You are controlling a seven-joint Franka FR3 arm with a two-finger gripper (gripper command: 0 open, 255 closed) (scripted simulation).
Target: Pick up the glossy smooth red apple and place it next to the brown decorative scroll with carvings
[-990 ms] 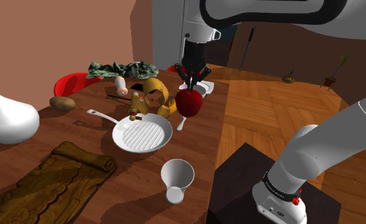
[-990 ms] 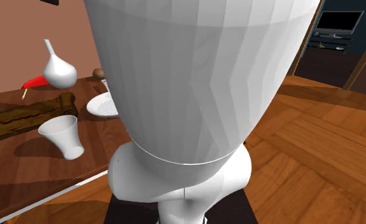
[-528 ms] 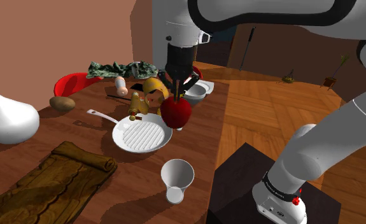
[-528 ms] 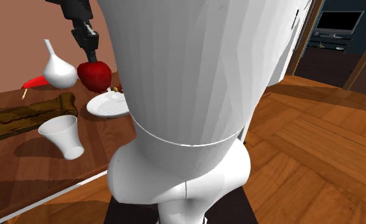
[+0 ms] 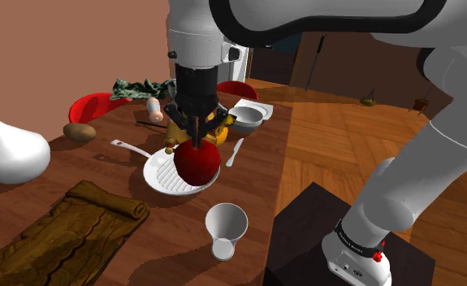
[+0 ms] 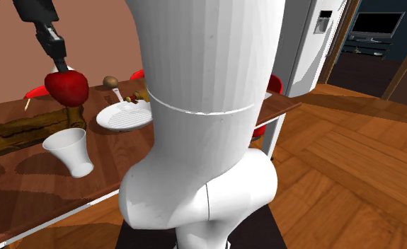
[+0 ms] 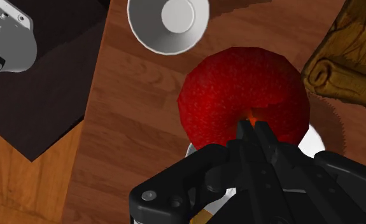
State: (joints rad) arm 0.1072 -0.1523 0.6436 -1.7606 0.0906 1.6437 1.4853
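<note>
Gripping the red apple (image 5: 196, 162) by its top, my pincer (image 5: 197, 140) held it above the pan (image 5: 160, 180), clear for the near-left scroll (image 5: 69, 231).

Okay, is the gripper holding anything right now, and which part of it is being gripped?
The gripper holds the red apple, pinched at its top, at the stem dimple; the apple hangs below it, clear of the table.

A plain reddish-brown wall (image 5: 61, 41) stands behind a dark brown wooden counter (image 5: 260, 185). Rounded red chairs (image 5: 93, 106) sit along its far side. Warm orange-brown wooden parquet floor (image 6: 350, 170) stretches away to a tall white refrigerator (image 6: 304, 49), with dim dark-blue furniture (image 6: 375, 32) beyond it.
</note>
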